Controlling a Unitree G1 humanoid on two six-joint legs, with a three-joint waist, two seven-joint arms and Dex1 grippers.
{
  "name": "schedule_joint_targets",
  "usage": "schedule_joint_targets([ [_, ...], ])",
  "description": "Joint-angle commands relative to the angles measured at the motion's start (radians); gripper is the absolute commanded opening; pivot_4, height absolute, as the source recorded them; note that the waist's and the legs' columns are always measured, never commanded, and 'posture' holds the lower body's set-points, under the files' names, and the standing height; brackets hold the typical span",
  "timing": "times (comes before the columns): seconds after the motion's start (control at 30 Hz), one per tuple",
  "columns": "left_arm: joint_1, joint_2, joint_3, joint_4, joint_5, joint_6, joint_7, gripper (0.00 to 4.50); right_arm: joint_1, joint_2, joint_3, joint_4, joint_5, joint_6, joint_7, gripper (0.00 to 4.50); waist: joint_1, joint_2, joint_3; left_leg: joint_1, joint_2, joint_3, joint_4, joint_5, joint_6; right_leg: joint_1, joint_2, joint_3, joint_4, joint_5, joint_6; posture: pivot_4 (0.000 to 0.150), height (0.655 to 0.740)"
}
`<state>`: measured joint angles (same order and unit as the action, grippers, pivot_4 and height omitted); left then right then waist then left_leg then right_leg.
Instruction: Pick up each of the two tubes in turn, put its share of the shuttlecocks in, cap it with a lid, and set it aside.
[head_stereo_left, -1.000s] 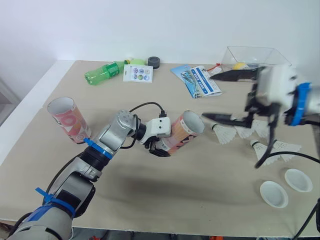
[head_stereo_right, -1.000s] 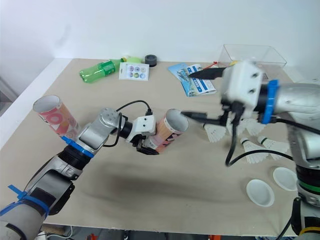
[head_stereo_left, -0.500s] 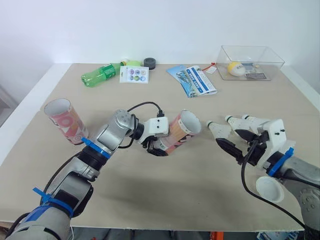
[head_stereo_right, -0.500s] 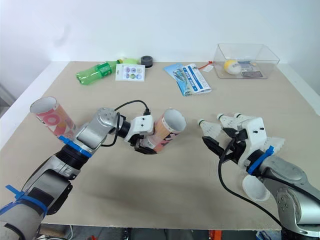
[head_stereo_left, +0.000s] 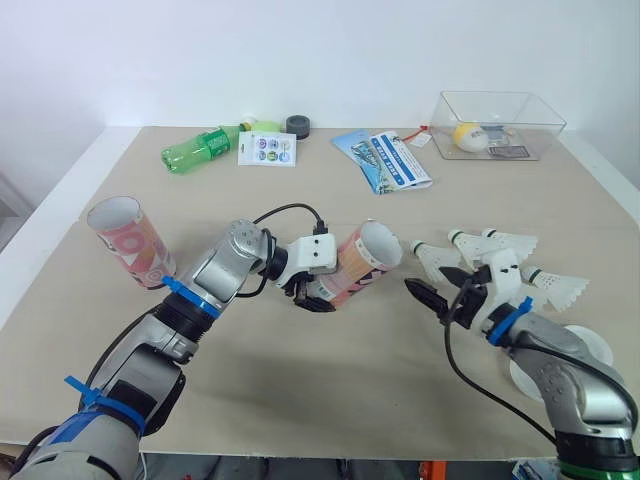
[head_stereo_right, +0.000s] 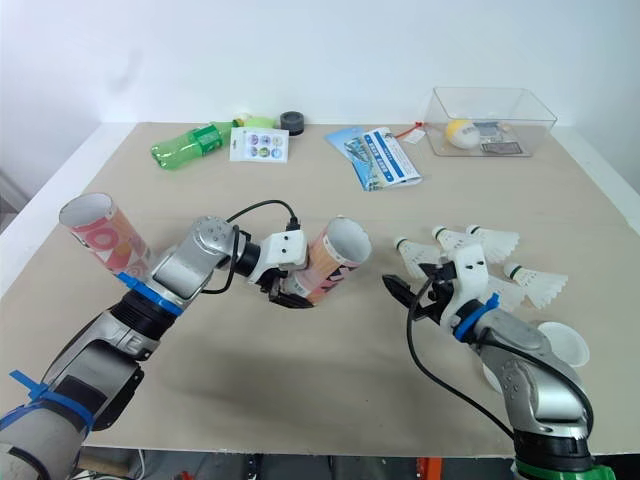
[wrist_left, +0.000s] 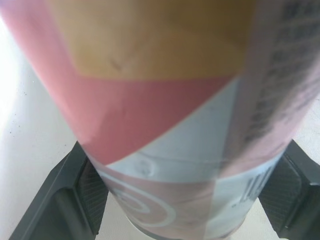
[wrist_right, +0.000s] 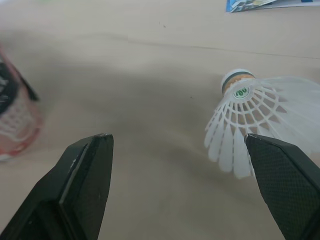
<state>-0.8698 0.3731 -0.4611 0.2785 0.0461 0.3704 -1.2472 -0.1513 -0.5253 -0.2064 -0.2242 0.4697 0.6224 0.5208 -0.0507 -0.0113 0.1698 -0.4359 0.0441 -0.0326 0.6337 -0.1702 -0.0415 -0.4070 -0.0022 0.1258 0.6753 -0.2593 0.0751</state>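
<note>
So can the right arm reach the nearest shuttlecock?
Probably yes. The right gripper is open, and the shuttlecock lies on the table just ahead, with nothing between them.

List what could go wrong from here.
The open right claw sits beside the nearest shuttlecock; closing there might flick it into the other shuttlecocks. The left claw holds the tube tilted near its base, so it may slip. The left forearm is close to the second tube and could bump it.
</note>
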Motion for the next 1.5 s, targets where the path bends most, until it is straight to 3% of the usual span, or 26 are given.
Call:
schedule_joint_targets([
  [0.03, 0.011, 0.011, 0.012, -0.038, -0.005, 0.005, 0.01, 3.69, -0.046, 0.01, 0.015, 0.06, -0.043, -0.079, 0.005, 4.49, 0.0, 0.0, 0.0, 0.0, 0.0, 0.0, 0.0, 0.0, 0.0, 0.0, 0.0, 0.0, 0.0, 0.0, 0.0, 0.15, 0.74],
  [0.2, 0.017, 0.016, 0.011, -0.053, -0.009, 0.017, 0.016, 3.69, -0.129, 0.018, 0.038, 0.182, -0.103, -0.151, -0.005, 4.49, -0.001, 0.0, 0.0, 0.0, 0.0, 0.0, 0.0, 0.0, 0.0, 0.0, 0.0, 0.0, 0.0, 0.0, 0.0, 0.15, 0.74],
  [0.3, 0.022, 0.02, 0.01, -0.057, -0.01, 0.02, 0.02, 3.69, -0.169, 0.031, 0.041, 0.235, -0.127, -0.189, -0.017, 3.77, 0.0, 0.0, 0.0, 0.0, 0.0, 0.0, 0.0, 0.0, 0.0, 0.0, 0.0, 0.0, 0.0, 0.0, 0.0, 0.15, 0.74],
  [0.4, 0.026, 0.026, 0.01, -0.06, -0.009, 0.022, 0.021, 3.69, -0.191, 0.04, 0.037, 0.265, -0.141, -0.217, -0.021, 2.16, 0.0, 0.0, 0.0, 0.0, 0.0, 0.0, 0.0, 0.0, 0.0, 0.0, 0.0, 0.0, 0.0, 0.0, 0.0, 0.15, 0.74],
  [0.57, 0.025, 0.026, 0.007, -0.053, -0.006, 0.017, 0.026, 3.69, -0.195, 0.045, 0.036, 0.279, -0.143, -0.233, -0.014, 0.01, -0.001, 0.0, 0.0, 0.0, 0.0, 0.0, 0.0, 0.0, 0.0, 0.0, 0.0, 0.0, 0.0, 0.0, 0.0, 0.15, 0.74],
  [0.8, 0.022, 0.017, 0.003, -0.046, -0.005, 0.01, 0.029, 3.69, -0.179, 0.01, 0.06, 0.208, -0.166, -0.297, 0.047, 0.01, -0.001, 0.0, 0.0, 0.0, 0.0, 0.0, 0.0, 0.0, 0.0, 0.0, 0.0, 0.0, 0.0, 0.0, 0.0, 0.15, 0.74],
  [1.03, 0.012, 0.015, 0.003, -0.021, -0.003, -0.005, 0.025, 3.69, -0.273, -0.231, 0.08, 0.0, -0.13, -0.47, 0.388, 0.01, -0.001, 0.0, 0.001, 0.0, 0.0, 0.0, 0.0, 0.0, 0.0, 0.0, 0.0, 0.0, 0.0, 0.0, 0.001, 0.15, 0.74],
  [1.23, 0.002, 0.011, 0.002, 0.012, 0.002, -0.029, 0.021, 3.69, -0.395, -0.406, 0.093, -0.073, -0.026, -0.462, 0.641, 0.01, 0.0, -0.001, 0.001, 0.001, 0.0, 0.0, 0.0, 0.0, 0.0, 0.001, 0.0, 0.0, 0.0, 0.0, 0.0, 0.15, 0.74],
  [1.5, -0.003, -0.001, 0.0, 0.028, 0.003, -0.038, 0.023, 3.69, -0.471, -0.44, 0.189, -0.052, -0.107, -0.505, 0.73, 0.01, 0.0, -0.001, 0.001, 0.001, 0.0, 0.0, 0.0, 0.0, 0.0, 0.0, 0.0, 0.0, -0.001, -0.001, -0.003, 0.15, 0.74],
])
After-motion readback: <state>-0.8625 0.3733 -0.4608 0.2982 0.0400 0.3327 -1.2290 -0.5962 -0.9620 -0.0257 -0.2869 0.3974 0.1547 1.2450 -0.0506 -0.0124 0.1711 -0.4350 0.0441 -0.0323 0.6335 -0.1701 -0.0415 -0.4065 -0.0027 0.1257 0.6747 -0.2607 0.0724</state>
